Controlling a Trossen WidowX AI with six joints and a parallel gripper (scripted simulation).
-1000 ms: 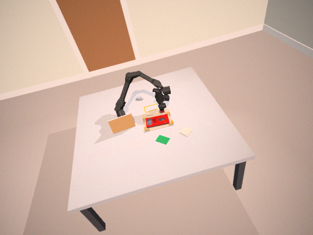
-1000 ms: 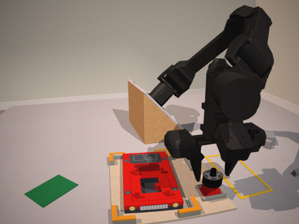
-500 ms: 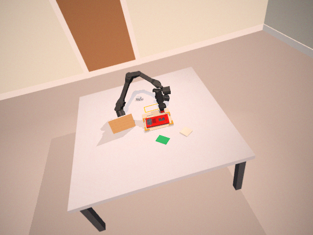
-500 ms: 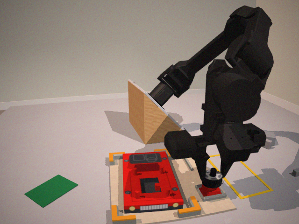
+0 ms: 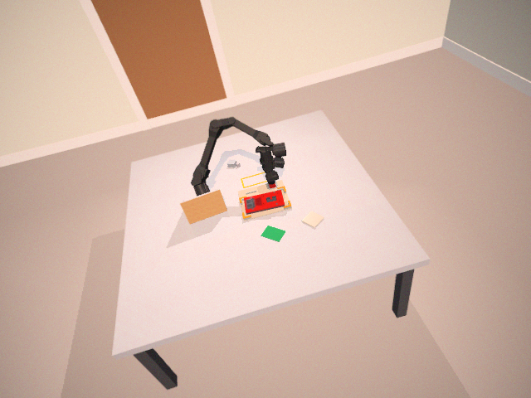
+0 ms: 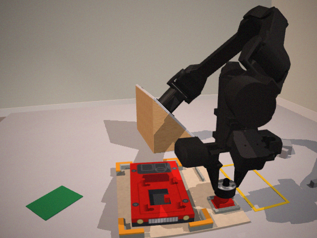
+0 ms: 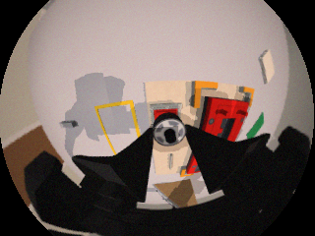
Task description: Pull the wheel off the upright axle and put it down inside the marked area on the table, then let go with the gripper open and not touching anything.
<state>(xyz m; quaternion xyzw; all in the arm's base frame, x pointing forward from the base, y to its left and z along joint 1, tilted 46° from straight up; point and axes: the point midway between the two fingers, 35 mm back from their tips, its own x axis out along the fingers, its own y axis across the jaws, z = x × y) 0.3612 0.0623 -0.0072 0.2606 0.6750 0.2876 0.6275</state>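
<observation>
1. You are at the grasp. Your pincer (image 6: 226, 188) (image 7: 168, 129) points down and has closed about halfway, its fingers stopped on either side of the wheel (image 6: 225, 190), which I judge to be firmly gripped.

2. The wheel is over the red stand (image 6: 223, 202) (image 7: 164, 112), with the black axle (image 6: 226, 181) (image 7: 169, 134) poking up through its middle. It has not come off, so the pulling and the placing are both ahead of you.

3. Your next move, as I read it, calls for a straight lift along the axle, fingers kept tight, until the wheel's underside is past the axle's tip. Pull at a slant and the wheel may bind or slip from the fingers.

4. After that, you want a short sideways carry to the yellow outline (image 5: 253, 180) (image 6: 272, 190) (image 7: 114, 104) on the tabletop (image 5: 206, 274) (image 6: 64, 153) (image 7: 162, 44), just beside the beige board (image 6: 230, 217) (image 7: 167, 90) that bears the stand. Lower the wheel wholly inside the lines before you spread the fingers and back off.

5. As for its looks, you have a small, thick round wheel: a black outer band like a tyre, and a silvery-grey upper face with dark openings around the hub. It sits close to level. The band looks dull and the face brighter; it should hold its shape under your squeeze, though its round side could let it turn between the fingers.
</observation>
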